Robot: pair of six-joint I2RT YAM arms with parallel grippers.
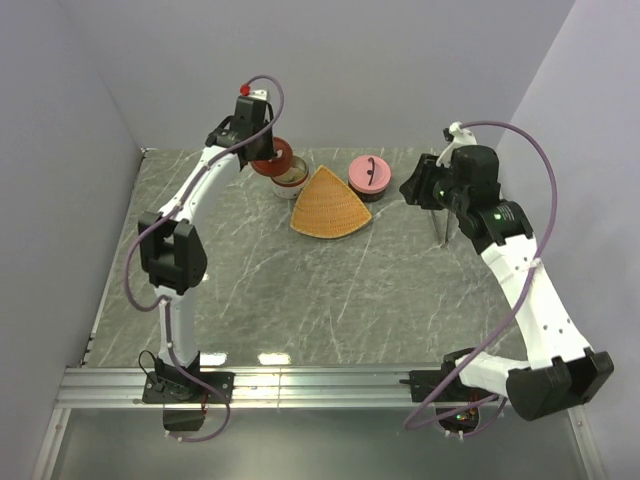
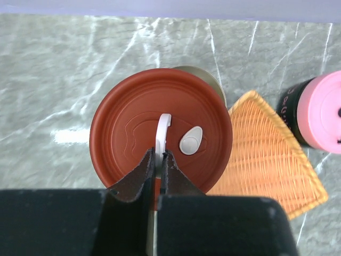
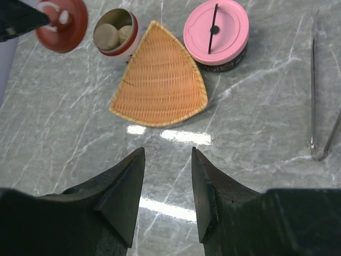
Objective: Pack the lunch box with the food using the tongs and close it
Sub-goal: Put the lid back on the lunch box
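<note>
With the left gripper (image 2: 158,154) clamped on the red lid's (image 2: 128,128) white handle (image 2: 163,127), held just left of the open pot (image 3: 115,33) of pale lumps (image 3: 108,35), and the right gripper (image 3: 168,178) gaping empty, tongs (image 3: 314,90) lying at the right, only closing apparently remained.

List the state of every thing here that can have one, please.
red lid: off its pot, held
left gripper: shut on red lid
right gripper: open, empty
red pot: open, beige lumps inside
pink pot: lid on
tray: empty
tongs: lying flat, not held
</note>
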